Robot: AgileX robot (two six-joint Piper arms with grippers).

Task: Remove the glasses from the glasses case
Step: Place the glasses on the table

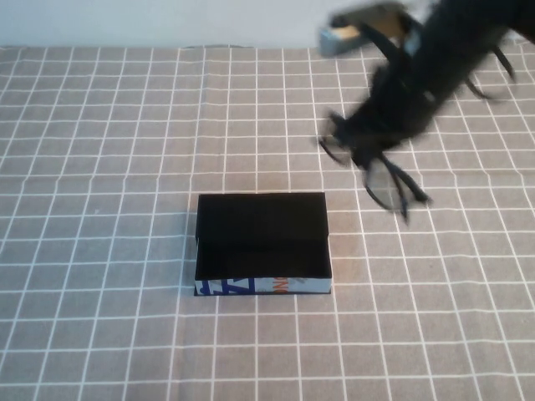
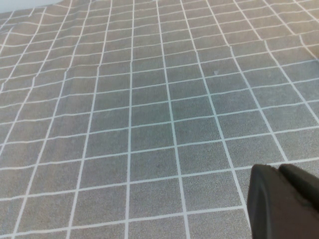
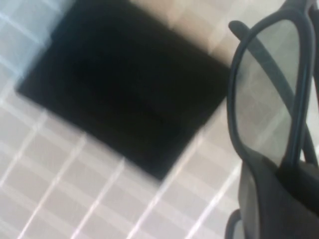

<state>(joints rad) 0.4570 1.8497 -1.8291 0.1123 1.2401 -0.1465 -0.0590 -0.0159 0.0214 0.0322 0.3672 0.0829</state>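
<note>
The glasses case, a shallow black box with a white front edge printed in blue and orange, lies open mid-table; it also shows in the right wrist view. My right gripper is shut on the black thick-rimmed glasses and holds them in the air, up and to the right of the case. In the right wrist view one lens hangs from the fingers. My left gripper is shut and empty over bare cloth; it is out of the high view.
A grey cloth with a white grid covers the table.
</note>
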